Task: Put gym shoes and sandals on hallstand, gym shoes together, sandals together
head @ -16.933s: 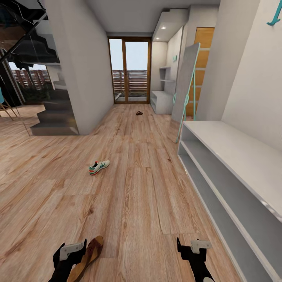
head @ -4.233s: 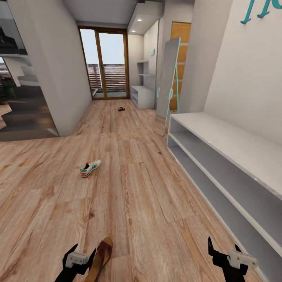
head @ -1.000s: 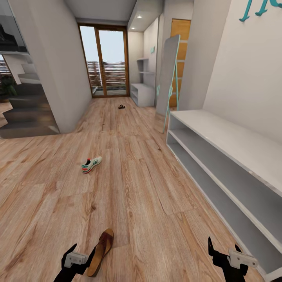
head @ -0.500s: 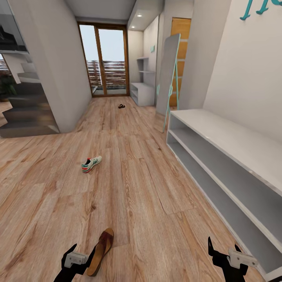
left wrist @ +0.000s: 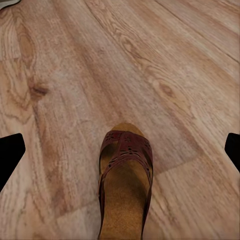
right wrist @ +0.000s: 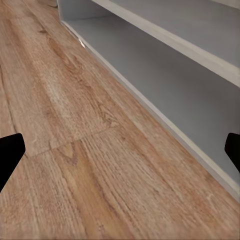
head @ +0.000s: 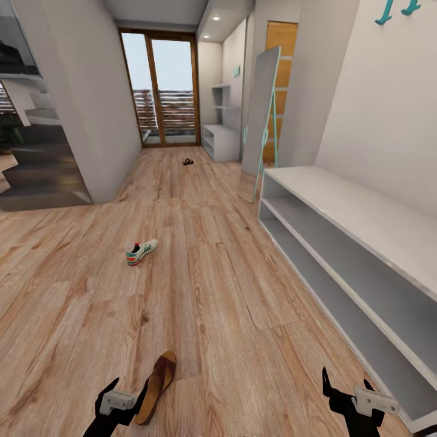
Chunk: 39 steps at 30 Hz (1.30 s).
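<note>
The near sandal (left wrist: 125, 185) is cut off at the heel by the left wrist view's edge. The far sandal (head: 188, 161) is too small for detail. The hallstand (head: 364, 212) is cropped at the right edge.

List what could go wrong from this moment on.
1. The left tool is open, its tips spread far wider than the near sandal lying flat on the floor; a shallow close may slip off the low strap.
2. The gym shoe and the far sandal lie well apart, so pairing on the hallstand means several trips.
</note>
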Available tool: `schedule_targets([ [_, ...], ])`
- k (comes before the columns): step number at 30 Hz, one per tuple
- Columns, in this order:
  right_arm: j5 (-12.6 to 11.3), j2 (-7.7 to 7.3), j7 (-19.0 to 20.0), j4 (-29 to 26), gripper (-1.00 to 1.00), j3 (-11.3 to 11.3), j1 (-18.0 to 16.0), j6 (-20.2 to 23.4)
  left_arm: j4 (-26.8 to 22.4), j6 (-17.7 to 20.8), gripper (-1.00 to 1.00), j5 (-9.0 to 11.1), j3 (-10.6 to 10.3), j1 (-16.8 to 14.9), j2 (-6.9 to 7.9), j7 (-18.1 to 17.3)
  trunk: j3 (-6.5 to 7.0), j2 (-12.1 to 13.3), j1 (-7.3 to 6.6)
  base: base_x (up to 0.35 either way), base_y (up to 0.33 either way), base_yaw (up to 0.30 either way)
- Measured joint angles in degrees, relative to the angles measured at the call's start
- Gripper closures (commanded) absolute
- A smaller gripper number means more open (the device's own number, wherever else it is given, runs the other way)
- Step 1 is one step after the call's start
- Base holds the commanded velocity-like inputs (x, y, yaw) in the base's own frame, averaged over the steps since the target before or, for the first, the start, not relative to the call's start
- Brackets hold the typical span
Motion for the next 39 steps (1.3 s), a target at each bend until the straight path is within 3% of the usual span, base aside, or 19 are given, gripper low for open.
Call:
schedule_targets([
  [39,0.00,0.00,-0.07,-0.14,-1.00,0.00,0.00,-0.01,-0.07,0.00,-1.00,-0.05,-0.01,-0.03,-0.05,-0.29,-3.31,0.00,0.00,0.000,0.000,0.000],
])
